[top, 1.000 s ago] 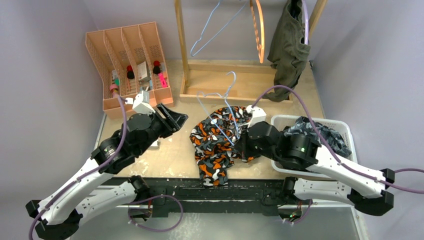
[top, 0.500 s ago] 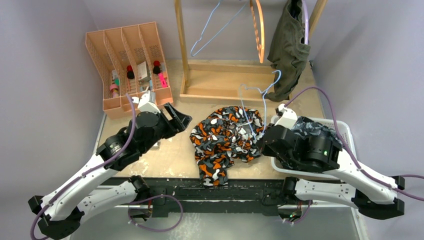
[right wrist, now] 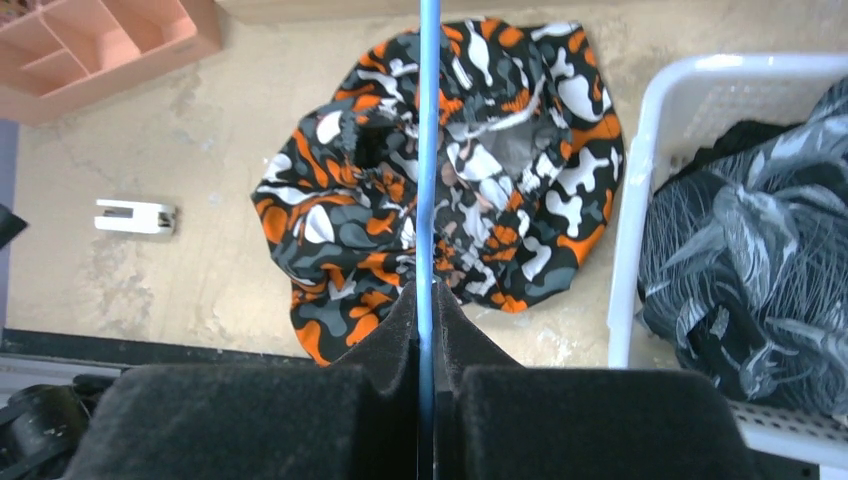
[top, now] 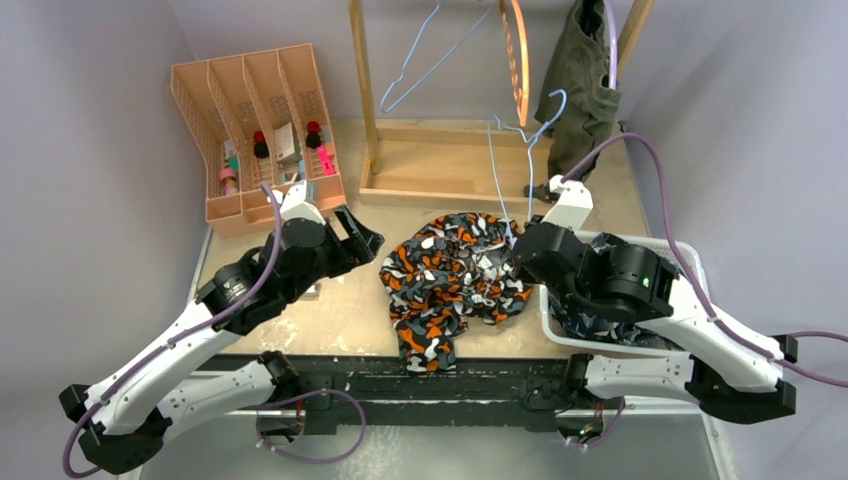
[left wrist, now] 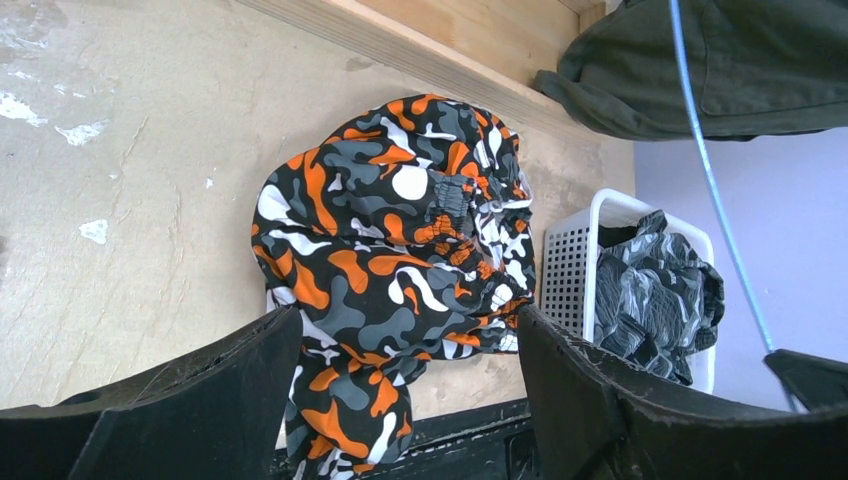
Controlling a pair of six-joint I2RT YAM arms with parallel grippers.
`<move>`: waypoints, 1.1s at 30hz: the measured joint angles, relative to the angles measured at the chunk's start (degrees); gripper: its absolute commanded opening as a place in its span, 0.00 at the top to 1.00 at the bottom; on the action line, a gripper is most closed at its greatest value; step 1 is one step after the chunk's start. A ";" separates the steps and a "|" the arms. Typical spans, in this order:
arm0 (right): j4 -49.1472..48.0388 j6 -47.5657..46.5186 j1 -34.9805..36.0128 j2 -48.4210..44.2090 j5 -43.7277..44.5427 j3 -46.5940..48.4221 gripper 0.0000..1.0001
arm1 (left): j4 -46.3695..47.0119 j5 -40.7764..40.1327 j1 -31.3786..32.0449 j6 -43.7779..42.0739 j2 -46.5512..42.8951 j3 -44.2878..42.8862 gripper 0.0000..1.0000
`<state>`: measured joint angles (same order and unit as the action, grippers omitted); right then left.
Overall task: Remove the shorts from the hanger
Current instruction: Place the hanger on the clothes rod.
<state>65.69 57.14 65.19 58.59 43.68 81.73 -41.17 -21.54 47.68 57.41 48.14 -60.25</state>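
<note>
Overhead, the camouflage shorts (top: 450,280) are seen heaped on the table (top: 352,303) between the two arms. The blue wire hanger (top: 521,128) is held upright at the heap's far right edge by the right gripper (top: 518,245). The left gripper (top: 358,235) is poised just left of the heap, jaws spread and touching nothing. The olive shorts (top: 578,85) are draped on the wooden rack (top: 363,80) at the back. From the left wrist, the camouflage heap is framed between the wide-apart fingers (left wrist: 200,400) and lies beyond them, while the patterned shorts (left wrist: 650,300) are seen inside the white basket (left wrist: 570,270). From the right wrist, the jaws are shown pressed together on the hanger's wire, with the camouflage shorts below and beyond them. Whether wire and fabric touch cannot be told.
</note>
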 measured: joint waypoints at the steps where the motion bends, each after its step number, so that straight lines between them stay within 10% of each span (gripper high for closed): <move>1: -0.11 -1.14 0.00 0.44 0.35 1.33 1.00 | -0.04 0.00 0.00 0.00 -0.17 0.00 0.21; 19: -12.02 -23.98 -20.74 2.89 -11.52 2.32 1.00 | 1.25 0.55 0.00 -0.15 0.17 -0.02 0.18; 33: -10.32 -35.76 -30.60 15.52 -16.28 22.10 1.00 | -0.79 0.68 0.00 -1.53 -1.22 0.20 0.16</move>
<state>55.37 21.39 34.59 74.11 27.40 103.83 -41.95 -20.86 47.68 55.88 46.92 -60.05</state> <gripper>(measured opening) 0.015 0.836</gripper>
